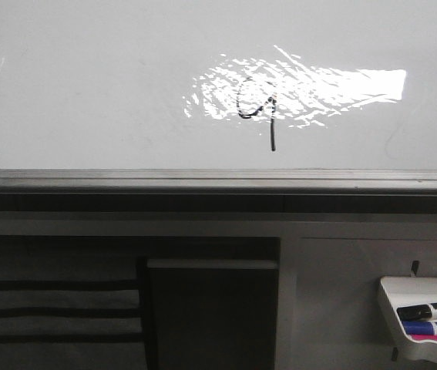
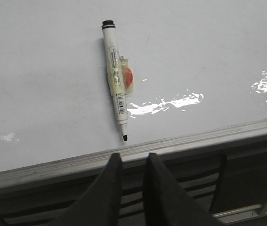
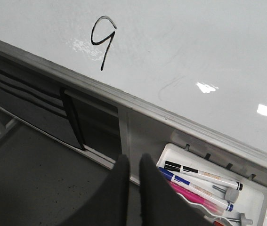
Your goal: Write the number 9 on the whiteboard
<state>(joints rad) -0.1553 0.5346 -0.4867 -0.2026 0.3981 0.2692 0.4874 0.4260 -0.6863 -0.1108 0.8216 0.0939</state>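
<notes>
At the centre of the front view, the number 9 (image 1: 258, 108) stands on the whiteboard (image 1: 87, 100), inside a bright glare patch. A black marker (image 2: 116, 77) lies on the board, uncapped, near its metal edge. The left hand (image 2: 132, 165) and the right hand (image 3: 133, 165) hold nothing, their fingers nearly together. A white tray (image 3: 260, 200) carries markers.

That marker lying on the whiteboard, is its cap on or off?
Off: the marker lies flat on the whiteboard with its black tip bare.
</notes>
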